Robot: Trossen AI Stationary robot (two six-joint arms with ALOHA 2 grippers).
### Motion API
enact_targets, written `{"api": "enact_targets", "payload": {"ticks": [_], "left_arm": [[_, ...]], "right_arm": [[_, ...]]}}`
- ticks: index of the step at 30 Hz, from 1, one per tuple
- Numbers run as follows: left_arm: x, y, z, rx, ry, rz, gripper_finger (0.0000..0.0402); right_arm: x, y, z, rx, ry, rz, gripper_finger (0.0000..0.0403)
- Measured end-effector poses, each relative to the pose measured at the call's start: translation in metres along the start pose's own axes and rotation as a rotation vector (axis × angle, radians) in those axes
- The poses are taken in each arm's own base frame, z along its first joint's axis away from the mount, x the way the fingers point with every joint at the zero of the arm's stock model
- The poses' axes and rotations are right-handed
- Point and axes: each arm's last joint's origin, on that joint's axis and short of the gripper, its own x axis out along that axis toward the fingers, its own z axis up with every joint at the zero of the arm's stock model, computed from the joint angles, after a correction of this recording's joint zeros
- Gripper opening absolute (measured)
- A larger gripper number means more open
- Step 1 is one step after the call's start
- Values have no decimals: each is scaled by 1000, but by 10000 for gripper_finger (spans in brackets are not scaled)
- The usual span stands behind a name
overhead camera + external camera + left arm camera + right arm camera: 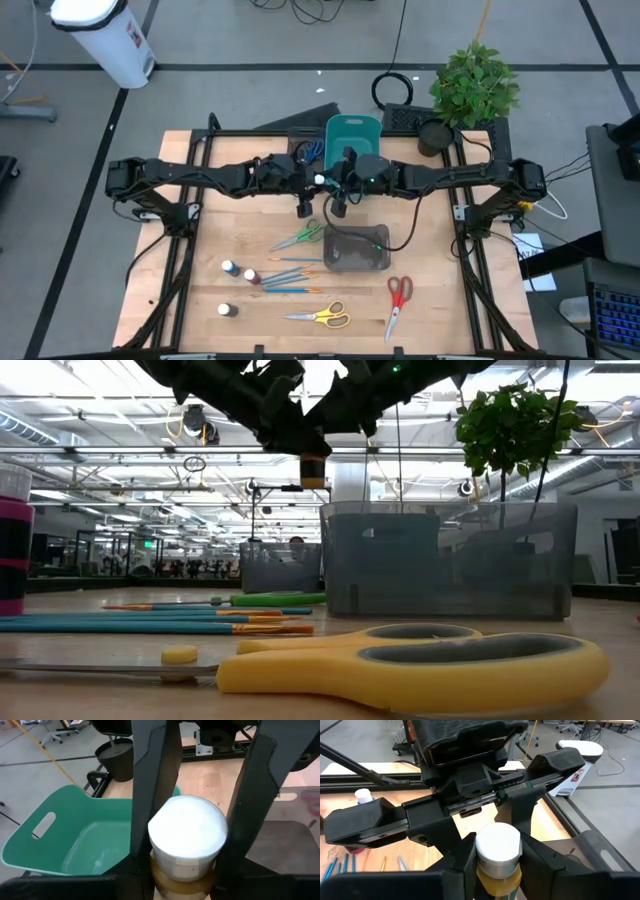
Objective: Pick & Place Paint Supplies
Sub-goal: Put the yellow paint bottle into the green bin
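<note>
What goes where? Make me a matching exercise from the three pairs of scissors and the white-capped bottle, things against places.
Things:
1. yellow-handled scissors
2. red-handled scissors
3. green-handled scissors
4. white-capped paint bottle

Places:
A. just left of the dark grey plastic tray
B. held up off the table in the left gripper
C. near the table's front edge, in front of the thin blue brushes
D. in front of the tray, to its right

Pairs: 1-C, 2-D, 3-A, 4-B
</note>
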Motion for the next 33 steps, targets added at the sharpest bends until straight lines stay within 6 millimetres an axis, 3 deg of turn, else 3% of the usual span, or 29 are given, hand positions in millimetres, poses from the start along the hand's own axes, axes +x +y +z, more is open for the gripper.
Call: {"api": "enact_targets", "payload": {"ticks": [2, 9, 12, 22, 27, 33], "left_arm": [[0, 0, 0, -42, -2, 9, 149], [0, 2, 0, -66, 6, 72, 344], [0, 3, 0, -87, 7, 75, 388], [-8, 8, 4, -55, -1, 84, 321], [-36, 26, 13, -81, -53, 84, 301], [-74, 50, -9, -123, -132, 136, 298]], "right_arm": [[0, 0, 0, 0, -5, 0, 104], [-4, -1, 7, -23, -51, -9, 104], [-15, -3, 17, -16, -101, -10, 104], [-55, -15, 39, -36, -166, -37, 104], [-68, -36, 43, -19, -181, -103, 104], [-65, -75, 32, 18, -154, -225, 104]]}}
